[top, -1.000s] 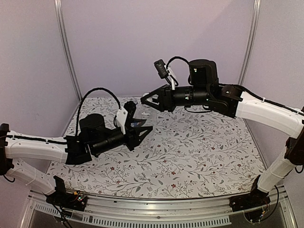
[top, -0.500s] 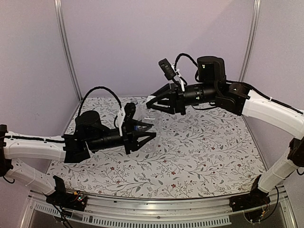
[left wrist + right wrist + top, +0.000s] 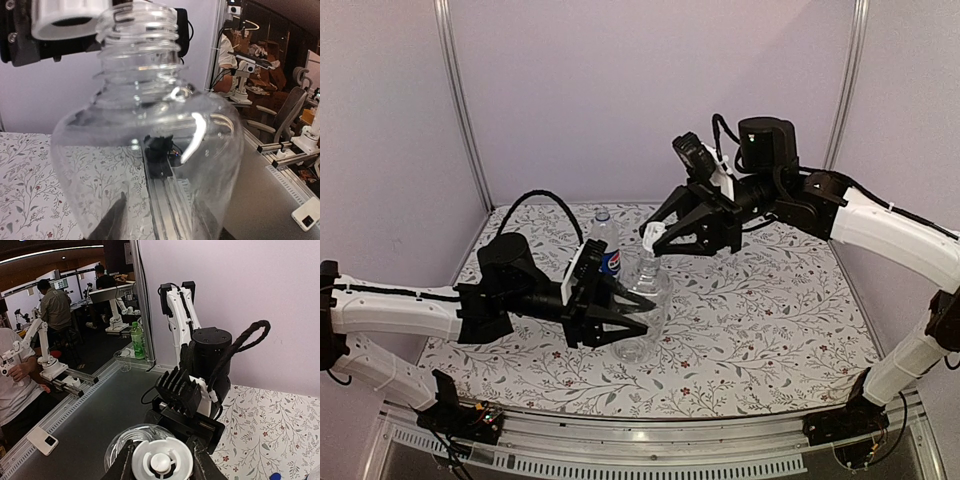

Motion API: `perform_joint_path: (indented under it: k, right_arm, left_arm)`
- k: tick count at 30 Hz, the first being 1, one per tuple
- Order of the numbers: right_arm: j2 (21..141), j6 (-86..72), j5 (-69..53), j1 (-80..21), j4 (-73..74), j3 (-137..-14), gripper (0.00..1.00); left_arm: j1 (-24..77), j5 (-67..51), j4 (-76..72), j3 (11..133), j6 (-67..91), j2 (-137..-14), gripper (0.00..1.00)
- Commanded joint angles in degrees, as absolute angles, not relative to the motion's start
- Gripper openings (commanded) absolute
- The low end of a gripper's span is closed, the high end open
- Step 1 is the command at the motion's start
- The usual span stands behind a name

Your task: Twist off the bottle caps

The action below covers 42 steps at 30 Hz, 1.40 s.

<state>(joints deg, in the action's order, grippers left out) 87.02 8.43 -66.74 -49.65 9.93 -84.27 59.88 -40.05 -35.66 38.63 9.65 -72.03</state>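
My left gripper point(image 3: 623, 318) is shut on the short unlabelled clear bottle point(image 3: 642, 305), held tilted above the table. In the left wrist view this bottle point(image 3: 145, 150) fills the frame and its threaded neck point(image 3: 137, 35) is bare. My right gripper point(image 3: 656, 238) is shut on the pale cap point(image 3: 652, 236), just above and beside that neck. In the right wrist view the cap point(image 3: 160, 464) sits between my fingers point(image 3: 122, 465), with the open bottle mouth point(image 3: 122, 442) below it. Behind stands the Pepsi bottle point(image 3: 607, 248) with its blue cap point(image 3: 603, 214) off.
The floral table cover point(image 3: 760, 320) spreads under both arms. Lilac walls and metal posts point(image 3: 458, 100) close in the back and sides. An aluminium rail point(image 3: 650, 440) runs along the near edge.
The left arm swung the clear bottle forward and to the right, into plain view. The right gripper moved right and down, closed on the pale cap, and holds it apart from the neck.
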Motion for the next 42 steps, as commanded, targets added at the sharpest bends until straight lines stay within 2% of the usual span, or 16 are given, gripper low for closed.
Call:
perform_joint_path:
  k: [1, 8, 14, 21, 30, 42]
  right_arm:
    - [87.3, 8.6, -65.4, -49.0, 10.8, -84.6, 0.15]
    - [85.9, 6.0, -58.9, -48.1, 9.0, -84.3, 0.15]
    - [81.5, -1.3, -48.9, -43.5, 3.1, -78.8, 0.16]
    - [79.1, -4.6, -31.3, -40.5, 2.3, -71.3, 0.17]
    - [84.7, -3.3, -18.4, -40.5, -0.8, -63.8, 0.18]
    - [99.1, -2.7, -15.9, -40.5, -8.8, -60.8, 0.18]
  left_arm:
    - [60.1, -39.3, -37.6, 39.1, 8.2, -71.8, 0.38]
    - [59.9, -35.4, -37.0, 37.8, 7.1, -71.0, 0.38]
    - [59.9, -30.9, -36.6, 34.6, 7.1, -67.0, 0.39]
    - [59.5, -17.8, -34.0, 30.1, 7.6, -58.9, 0.41]
    - [59.2, 4.5, -25.7, 28.9, 7.8, -50.1, 0.42]
    - [58.8, 8.2, -22.5, 29.3, 7.2, -48.3, 0.43]
